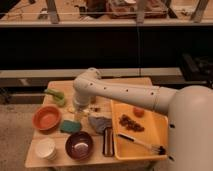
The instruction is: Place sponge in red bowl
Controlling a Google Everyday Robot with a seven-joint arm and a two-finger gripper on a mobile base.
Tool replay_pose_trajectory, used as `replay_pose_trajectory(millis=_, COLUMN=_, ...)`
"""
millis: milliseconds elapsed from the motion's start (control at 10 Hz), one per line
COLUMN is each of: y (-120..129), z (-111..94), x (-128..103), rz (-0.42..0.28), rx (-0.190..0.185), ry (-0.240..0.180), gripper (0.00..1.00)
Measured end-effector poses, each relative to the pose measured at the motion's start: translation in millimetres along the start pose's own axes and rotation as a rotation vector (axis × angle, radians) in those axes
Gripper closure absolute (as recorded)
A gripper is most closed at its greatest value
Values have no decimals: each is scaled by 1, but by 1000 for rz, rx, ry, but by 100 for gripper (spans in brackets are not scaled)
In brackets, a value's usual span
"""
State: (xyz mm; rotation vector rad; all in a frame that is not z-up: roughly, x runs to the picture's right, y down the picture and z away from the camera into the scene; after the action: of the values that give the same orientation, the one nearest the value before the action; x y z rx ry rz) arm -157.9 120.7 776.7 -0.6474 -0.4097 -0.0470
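Observation:
The sponge (70,126), a small flat dark teal-green block, lies on the wooden table (125,82) just right of the red bowl (47,118). The bowl is round, orange-red, empty, and sits at the table's left side. My white arm reaches in from the right and bends down over the table's middle left. The gripper (79,113) hangs just above and slightly right of the sponge, apart from it. It holds nothing that I can see.
A lime-green elongated object (55,96) lies at the back left. A white cup (46,148) and a dark purple bowl (79,145) stand at the front. A grey cloth (100,122), a dark flat bar (108,141) and a yellow tray (150,152) with food and a brush are to the right.

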Motion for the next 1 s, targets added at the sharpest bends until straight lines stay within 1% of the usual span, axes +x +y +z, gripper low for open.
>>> replay_pose_trajectory(millis=200, y=7, z=10, x=-2, rz=9, rx=-20, ry=-11, gripper=35)
replay_pose_trajectory(millis=400, y=19, z=21, x=-10, rz=9, rx=-42, ry=-16, gripper=35)
replay_pose_trajectory(millis=600, y=31, z=32, x=-13, rz=11, rx=-47, ry=-10, gripper=35)
replay_pose_trajectory(millis=800, y=37, z=43, x=-15, rz=13, rx=-41, ry=-5, gripper=35)
replay_pose_trajectory(millis=1000, y=37, z=52, x=-17, rz=20, rx=-12, ry=-3, gripper=35)
